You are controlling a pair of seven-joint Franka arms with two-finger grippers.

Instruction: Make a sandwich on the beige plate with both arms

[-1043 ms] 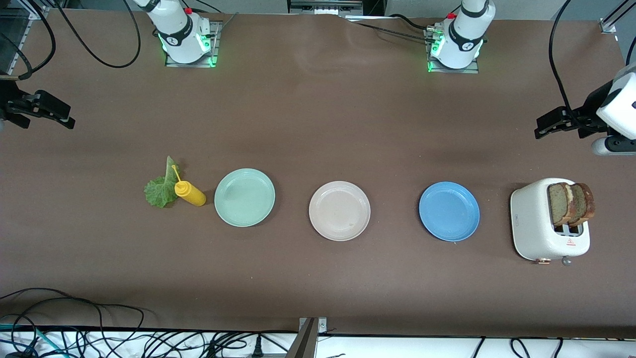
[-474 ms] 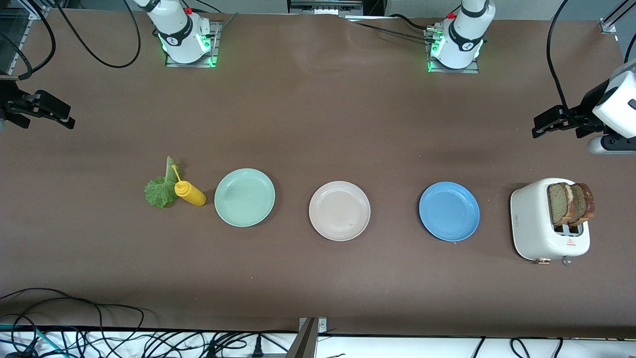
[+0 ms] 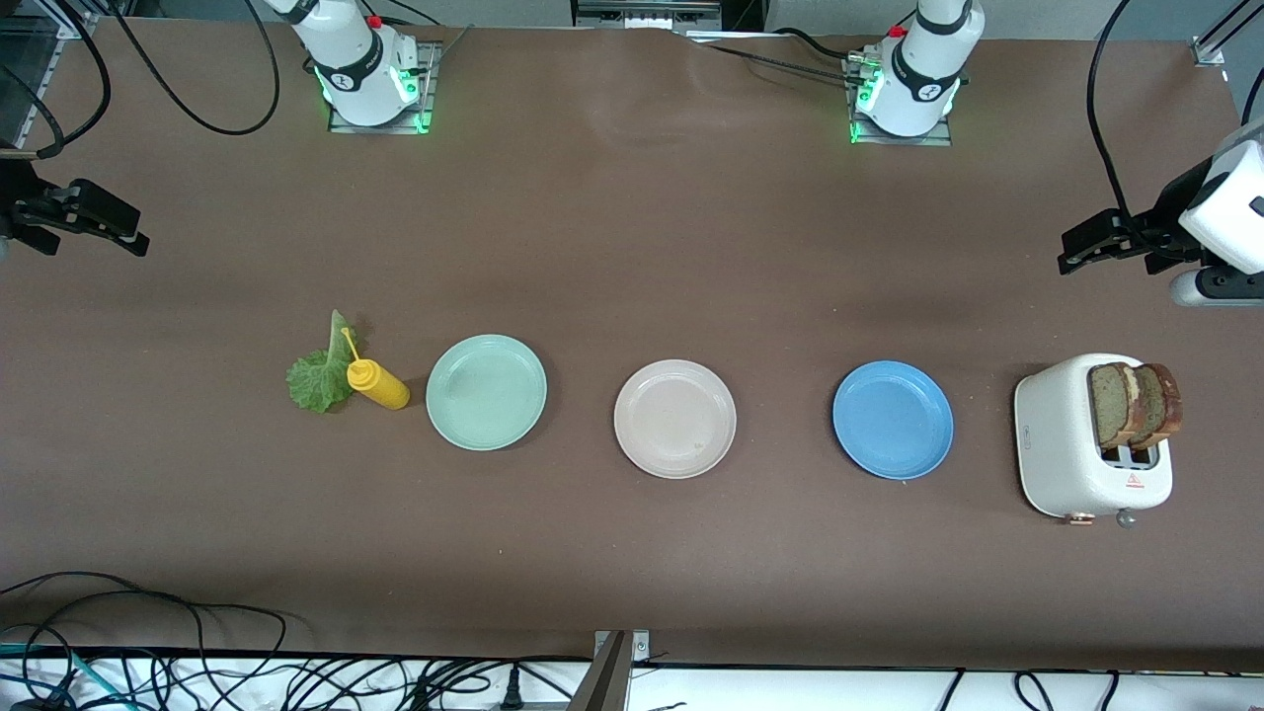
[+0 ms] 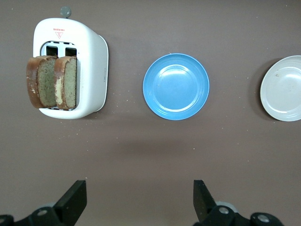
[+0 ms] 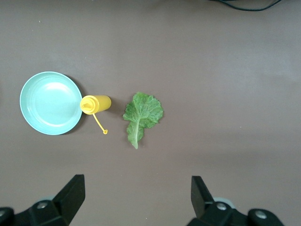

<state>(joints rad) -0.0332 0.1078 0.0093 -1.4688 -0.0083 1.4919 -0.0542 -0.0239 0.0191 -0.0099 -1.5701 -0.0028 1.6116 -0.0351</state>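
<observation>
The beige plate [image 3: 675, 419] sits bare at the middle of the table, and its edge shows in the left wrist view [image 4: 284, 88]. Two brown bread slices [image 3: 1136, 403] stand upright in a toaster's slots [image 4: 51, 81]. A green lettuce leaf [image 3: 318, 375] lies flat on the table toward the right arm's end [image 5: 142, 114]. My left gripper [image 3: 1076, 249] hangs open and holds nothing, over bare table at the left arm's end [image 4: 139, 202]. My right gripper [image 3: 133, 229] is open too, with nothing in it, over bare table at the right arm's end [image 5: 138, 200].
A mint-green plate [image 3: 486, 392] and a blue plate [image 3: 893, 420] flank the beige one in a row. A yellow squeeze bottle [image 3: 377, 383] lies on its side between lettuce and mint plate. The white toaster [image 3: 1062, 434] stands beside the blue plate. Cables run along the table's near edge.
The left arm has shifted slightly at its end of the table. The right arm and all things on the table have stayed put.
</observation>
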